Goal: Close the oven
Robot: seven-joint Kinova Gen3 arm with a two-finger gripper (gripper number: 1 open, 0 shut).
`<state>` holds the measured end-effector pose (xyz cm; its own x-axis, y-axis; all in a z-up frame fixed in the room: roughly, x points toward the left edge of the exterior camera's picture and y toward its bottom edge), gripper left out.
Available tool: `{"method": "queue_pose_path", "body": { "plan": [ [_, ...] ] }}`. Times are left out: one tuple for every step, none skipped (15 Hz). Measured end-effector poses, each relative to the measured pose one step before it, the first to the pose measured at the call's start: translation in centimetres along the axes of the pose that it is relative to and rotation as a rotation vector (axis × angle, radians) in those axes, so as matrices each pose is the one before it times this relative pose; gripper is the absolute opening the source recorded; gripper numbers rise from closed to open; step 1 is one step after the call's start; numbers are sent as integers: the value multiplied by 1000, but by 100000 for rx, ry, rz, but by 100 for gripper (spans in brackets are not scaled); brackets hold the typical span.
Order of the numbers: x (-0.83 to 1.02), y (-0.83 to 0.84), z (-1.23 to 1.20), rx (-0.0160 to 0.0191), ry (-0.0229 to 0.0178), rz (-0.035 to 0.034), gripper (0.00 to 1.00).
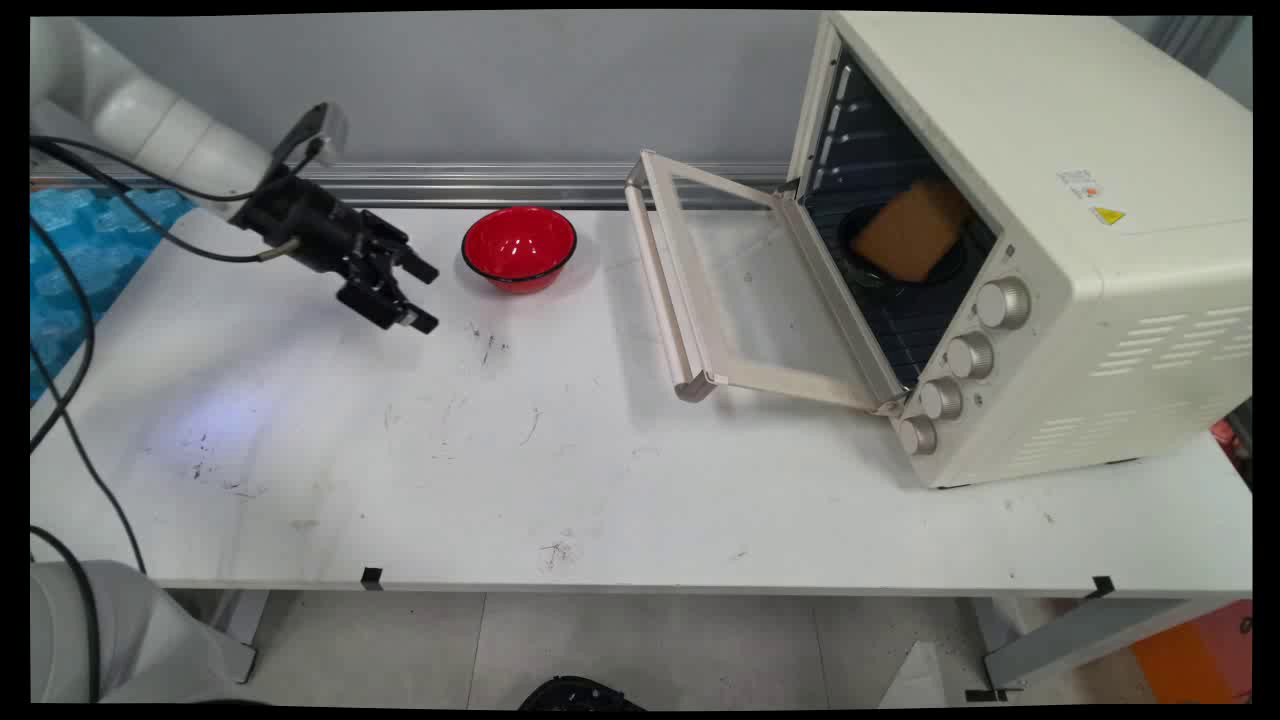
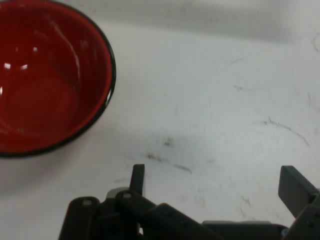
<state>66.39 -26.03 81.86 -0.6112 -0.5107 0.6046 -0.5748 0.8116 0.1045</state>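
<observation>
My black gripper (image 1: 424, 296) hangs open above the white table (image 1: 600, 480), at the left rear, with nothing between its fingers. A red bowl (image 1: 519, 247) with a dark rim stands just to its right; it looks empty. In the hand view the red bowl (image 2: 47, 75) fills the upper left, and the two fingertips (image 2: 137, 179) stand wide apart over bare, scuffed tabletop. A cream toaster oven (image 1: 1040, 250) sits at the right with its glass door (image 1: 730, 290) hanging open. Inside, an orange-brown block (image 1: 912, 232) rests on a dark round dish (image 1: 880, 265).
Four knobs (image 1: 965, 355) run down the oven's front panel. A blue patterned sheet (image 1: 85, 250) lies at the far left edge of the table. Black cables (image 1: 70, 400) hang from the arm on the left. A metal rail (image 1: 480, 185) runs along the wall behind.
</observation>
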Motion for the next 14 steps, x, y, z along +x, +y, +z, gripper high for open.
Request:
{"method": "queue_pose_path", "body": {
  "plan": [
    [621, 9, 524, 96, 207, 343, 100],
    [572, 19, 496, 41, 193, 417, 100],
    [712, 49, 680, -43, 279, 576, 100],
    [852, 83, 871, -65, 465, 626, 100],
    [657, 52, 712, -53, 447, 529, 100],
    [641, 38, 694, -66, 432, 517, 100],
    [751, 43, 859, -103, 615, 616, 100],
    [647, 18, 786, -91, 565, 483, 100],
    [407, 14, 506, -46, 401, 282, 100],
    [693, 7, 880, -113, 645, 558, 100],
    [594, -15, 814, -226, 456, 503, 100],
    [579, 0, 903, -150, 597, 494, 100],
    [563, -32, 959, -131, 488, 537, 100],
    [471, -49, 795, -78, 466, 419, 100]
  ]
}}
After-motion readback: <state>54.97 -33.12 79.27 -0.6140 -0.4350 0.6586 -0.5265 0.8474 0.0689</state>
